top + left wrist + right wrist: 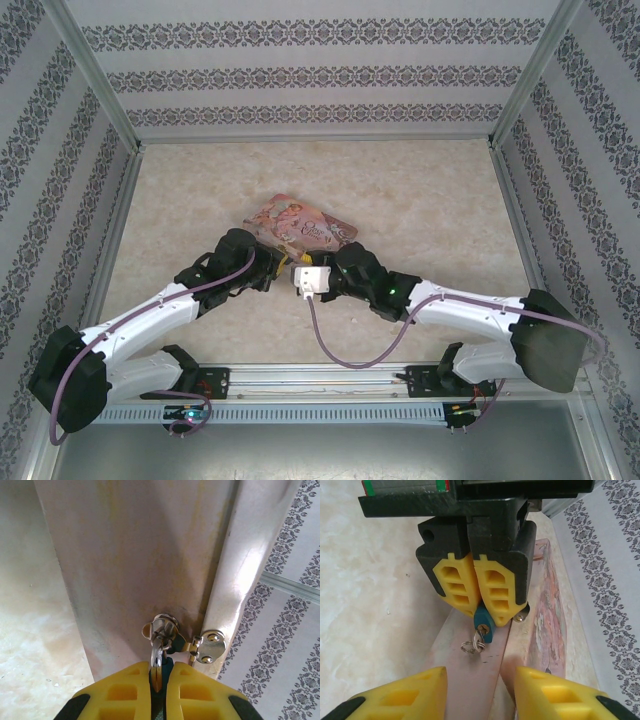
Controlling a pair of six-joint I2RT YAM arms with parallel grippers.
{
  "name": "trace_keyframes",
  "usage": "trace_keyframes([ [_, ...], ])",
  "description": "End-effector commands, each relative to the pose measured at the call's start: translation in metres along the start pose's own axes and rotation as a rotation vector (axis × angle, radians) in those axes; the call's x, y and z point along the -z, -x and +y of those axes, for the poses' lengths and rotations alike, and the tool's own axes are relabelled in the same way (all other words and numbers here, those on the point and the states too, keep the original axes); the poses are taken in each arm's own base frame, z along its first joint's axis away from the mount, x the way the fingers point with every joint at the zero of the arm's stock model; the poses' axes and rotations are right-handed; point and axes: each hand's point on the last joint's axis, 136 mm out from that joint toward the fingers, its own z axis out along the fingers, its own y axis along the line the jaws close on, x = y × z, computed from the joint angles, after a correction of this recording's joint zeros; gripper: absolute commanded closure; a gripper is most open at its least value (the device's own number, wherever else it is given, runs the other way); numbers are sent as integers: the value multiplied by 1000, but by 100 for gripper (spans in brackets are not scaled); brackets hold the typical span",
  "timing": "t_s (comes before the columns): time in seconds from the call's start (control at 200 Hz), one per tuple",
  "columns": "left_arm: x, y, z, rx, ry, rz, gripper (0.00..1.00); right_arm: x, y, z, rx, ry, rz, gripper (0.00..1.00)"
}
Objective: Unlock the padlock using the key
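The small teal padlock (484,625) hangs at the clasp (210,647) of the pink tin (300,225). My left gripper (481,611) is shut on its body. In the left wrist view the silvery shackle (157,655) runs up from between the yellow fingers (130,690) to the clasp loop. The brass keyhole faces the right wrist camera, and a small silvery key ring (471,645) dangles from it; the key's blade is hidden. My right gripper (480,672) is open just short of the padlock, with nothing between its fingers.
The tin lies tilted on the beige tabletop (420,200), its pale side wall (140,555) close in front of the left wrist camera. Patterned walls (320,80) and metal frame posts enclose the table. Both arms meet at the tin's near edge.
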Motion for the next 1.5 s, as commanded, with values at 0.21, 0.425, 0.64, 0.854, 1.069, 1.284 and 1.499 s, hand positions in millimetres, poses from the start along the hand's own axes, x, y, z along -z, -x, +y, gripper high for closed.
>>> trace_keyframes([
  [0.21,5,-1,5,20,7,-8,100,-11,13,-2,11,25,-29,65],
  [0.425,5,-1,4,22,3,-8,100,-20,13,-3,13,32,-20,70],
  [0.64,4,-2,4,21,1,-2,100,-26,13,-1,19,45,-16,72],
  [0.854,4,-2,2,24,-9,-3,100,-27,9,5,24,65,-6,72],
  [1.069,3,-3,0,24,-14,2,100,-32,7,10,28,81,2,73],
  [1.284,1,-3,1,23,-11,5,100,-37,11,4,14,65,0,78],
  [1.499,1,-4,0,22,-18,10,100,-38,11,5,-5,64,-4,82],
])
